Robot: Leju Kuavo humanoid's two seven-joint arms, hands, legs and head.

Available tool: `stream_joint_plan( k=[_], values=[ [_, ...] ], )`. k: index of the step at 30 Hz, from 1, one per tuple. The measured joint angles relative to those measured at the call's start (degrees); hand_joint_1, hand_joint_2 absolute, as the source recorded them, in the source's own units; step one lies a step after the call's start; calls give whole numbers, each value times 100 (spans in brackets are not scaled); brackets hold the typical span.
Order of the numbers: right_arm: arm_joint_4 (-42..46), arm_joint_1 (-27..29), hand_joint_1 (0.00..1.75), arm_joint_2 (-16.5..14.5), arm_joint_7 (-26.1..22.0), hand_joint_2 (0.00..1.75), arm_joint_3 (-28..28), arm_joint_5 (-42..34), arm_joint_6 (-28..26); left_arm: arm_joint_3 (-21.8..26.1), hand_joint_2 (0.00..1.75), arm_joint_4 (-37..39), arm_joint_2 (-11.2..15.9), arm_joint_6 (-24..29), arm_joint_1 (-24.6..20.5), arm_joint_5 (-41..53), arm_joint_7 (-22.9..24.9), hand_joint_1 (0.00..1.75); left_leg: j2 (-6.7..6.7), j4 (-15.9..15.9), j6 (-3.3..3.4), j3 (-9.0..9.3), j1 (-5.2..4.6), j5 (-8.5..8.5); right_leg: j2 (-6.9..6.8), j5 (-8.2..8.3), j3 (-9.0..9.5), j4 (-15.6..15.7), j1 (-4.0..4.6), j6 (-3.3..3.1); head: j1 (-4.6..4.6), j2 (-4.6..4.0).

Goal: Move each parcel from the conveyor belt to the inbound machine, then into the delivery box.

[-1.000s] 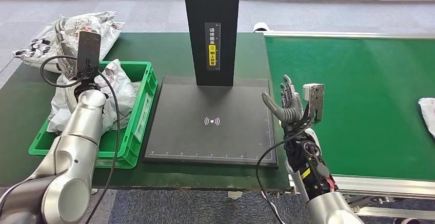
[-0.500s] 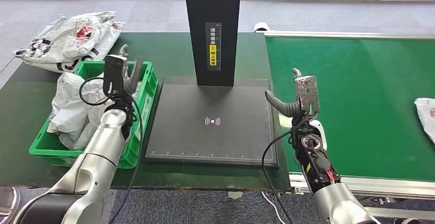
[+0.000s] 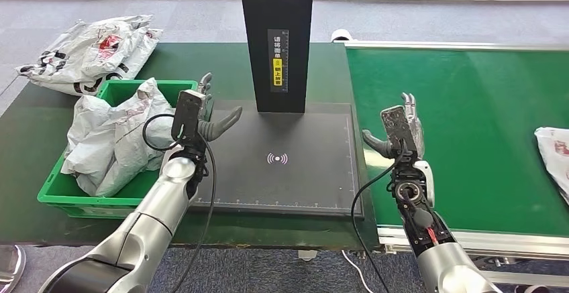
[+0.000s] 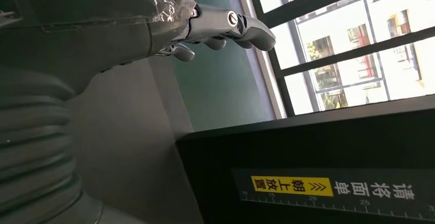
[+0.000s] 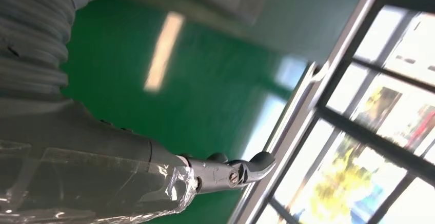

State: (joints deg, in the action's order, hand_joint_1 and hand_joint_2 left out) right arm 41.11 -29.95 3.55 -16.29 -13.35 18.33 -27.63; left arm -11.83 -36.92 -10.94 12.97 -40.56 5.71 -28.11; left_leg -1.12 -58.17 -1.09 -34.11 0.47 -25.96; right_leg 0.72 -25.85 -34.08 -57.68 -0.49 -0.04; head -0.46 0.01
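parcel (image 3: 554, 152) on conveyor belt (image 3: 470, 119), well right of empty right hand (image 3: 396, 135)

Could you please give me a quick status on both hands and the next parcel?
Left hand and right hand open, empty. Next parcel on the conveyor belt, ungrasped. Inbound machine plate bare.
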Motion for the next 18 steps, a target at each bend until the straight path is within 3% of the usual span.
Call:
stream_joint_plan(
  k=[4, 13, 18],
  values=[
    [-363, 5, 0, 171, 449, 175, 29, 1072, -914, -18, 175, 100, 20, 177, 182, -139, -161, 0, -1, 0, 1, -3, 0, 0, -1, 0, 0, 0, -2, 0, 2, 1],
    [-737, 12, 0, 295, 614, 175, 109, 1414, -1064, -41, 175, 248, 33, 198, 277, -167, -193, 0, -2, 0, 6, -4, -1, 2, -2, 0, -1, 0, -4, 1, 1, 1],
    [-782, 108, 0, 364, 1516, 175, 363, 3005, -1234, -49, 175, 279, 32, 213, 341, -182, -187, 0, -4, 0, 7, -3, -1, 3, -3, 0, -1, 0, -4, 1, 1, 0]
  ],
)
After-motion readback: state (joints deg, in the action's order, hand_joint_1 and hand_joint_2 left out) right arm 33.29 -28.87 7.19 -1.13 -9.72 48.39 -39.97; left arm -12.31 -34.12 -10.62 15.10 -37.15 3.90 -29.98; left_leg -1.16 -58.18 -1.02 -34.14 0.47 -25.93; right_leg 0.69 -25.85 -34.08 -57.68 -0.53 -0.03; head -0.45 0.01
